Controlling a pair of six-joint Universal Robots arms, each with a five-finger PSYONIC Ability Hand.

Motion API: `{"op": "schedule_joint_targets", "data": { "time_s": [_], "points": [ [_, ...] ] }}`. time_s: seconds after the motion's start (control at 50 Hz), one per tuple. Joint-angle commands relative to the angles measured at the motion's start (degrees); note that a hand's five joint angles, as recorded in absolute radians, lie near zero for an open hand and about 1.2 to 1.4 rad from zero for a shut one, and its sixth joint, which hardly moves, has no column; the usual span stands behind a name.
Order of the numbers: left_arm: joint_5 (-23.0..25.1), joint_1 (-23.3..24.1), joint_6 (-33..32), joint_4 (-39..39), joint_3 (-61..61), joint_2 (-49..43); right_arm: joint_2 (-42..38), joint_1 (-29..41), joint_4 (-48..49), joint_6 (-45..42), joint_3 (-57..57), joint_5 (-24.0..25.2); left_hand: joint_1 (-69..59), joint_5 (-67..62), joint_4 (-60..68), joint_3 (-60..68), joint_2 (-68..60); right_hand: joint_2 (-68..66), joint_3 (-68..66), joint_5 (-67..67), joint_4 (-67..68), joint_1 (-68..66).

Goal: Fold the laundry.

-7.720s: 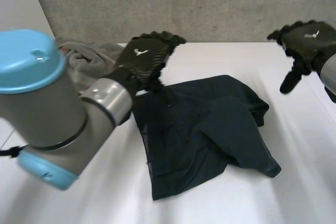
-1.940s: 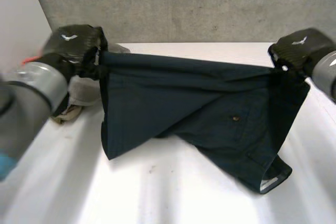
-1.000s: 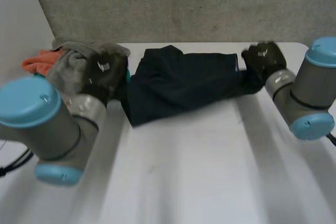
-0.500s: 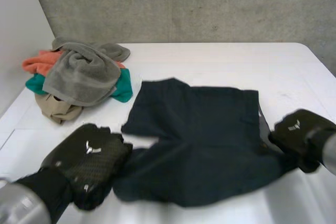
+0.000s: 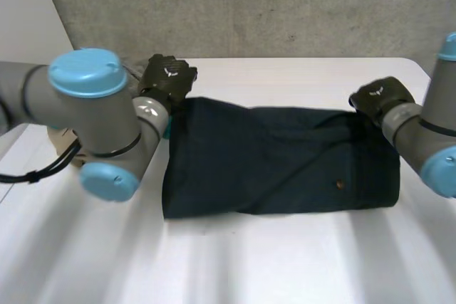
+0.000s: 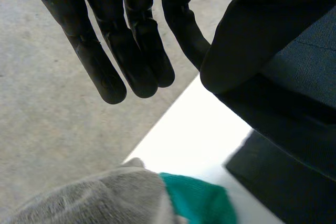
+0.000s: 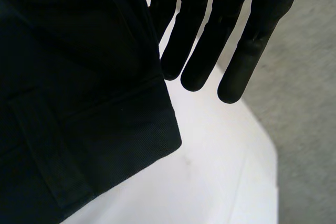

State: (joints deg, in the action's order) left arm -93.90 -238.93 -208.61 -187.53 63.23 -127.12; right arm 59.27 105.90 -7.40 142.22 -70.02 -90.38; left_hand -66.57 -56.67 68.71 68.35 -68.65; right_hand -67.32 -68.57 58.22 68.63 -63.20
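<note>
Held up between both hands above the middle of the tabletop (image 5: 249,261), the dark navy shorts (image 5: 278,158) are seen as a wide folded band, its long edges running parallel to the table's front edge. A small round button (image 5: 339,184) is visible on the upper layer, towards the band's right end and near its front edge.

The left hand (image 5: 165,76) is placed at the far left corner of the shorts. In the left wrist view its fingers (image 6: 105,40) are stretched out straight and slightly apart, while the hand grips the corner of the shorts; the dark cloth is seen just beside them.

The right hand (image 5: 377,97) is placed at the far right corner of the shorts. In the right wrist view its fingers (image 7: 205,35) are likewise held straight while the hand grips the shorts, just beside the hemmed cloth corner, which hangs above the white surface.

Beyond the left hand's fingertips, near the table's far left corner, a grey towel (image 6: 94,198) is seen touching a teal cloth (image 6: 197,200). A concrete wall (image 5: 249,5) stands behind the table's far edge.
</note>
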Motion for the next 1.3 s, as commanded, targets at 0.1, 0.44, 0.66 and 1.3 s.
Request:
{"op": "schedule_joint_targets", "data": {
  "time_s": [0.1, 0.44, 0.66, 1.3],
  "points": [
    [-0.5, -1.7, -10.4, -14.9, -18.0, -18.6, -18.0, 2.5, 19.1, -2.0, 12.4, -1.4, -13.4, -13.3, 11.3, 11.7, -11.4, -12.7, -11.4, 11.8, 11.4, -16.8],
    [1.2, -1.0, -10.3, -25.1, -9.3, -12.7, -6.0, 1.9, 18.8, 3.0, 6.5, -2.7, 56.6, 56.7, -58.7, -58.3, 58.6, 57.3, 58.6, -58.2, -58.6, 53.2],
    [0.4, 1.4, -6.5, -20.7, 14.4, 4.1, 3.0, -3.5, -0.1, 8.8, -8.9, 6.4, 56.6, 56.7, -58.7, -58.3, 58.6, 57.3, 58.6, -58.2, -58.6, 53.2],
    [-1.5, 2.5, 0.2, -19.5, 27.0, 14.4, 9.3, -14.5, 15.0, -4.3, -22.3, 5.9, 56.6, 56.7, -58.7, -58.3, 58.6, -12.7, -11.4, 11.8, 11.4, -16.8]
  ]
}}
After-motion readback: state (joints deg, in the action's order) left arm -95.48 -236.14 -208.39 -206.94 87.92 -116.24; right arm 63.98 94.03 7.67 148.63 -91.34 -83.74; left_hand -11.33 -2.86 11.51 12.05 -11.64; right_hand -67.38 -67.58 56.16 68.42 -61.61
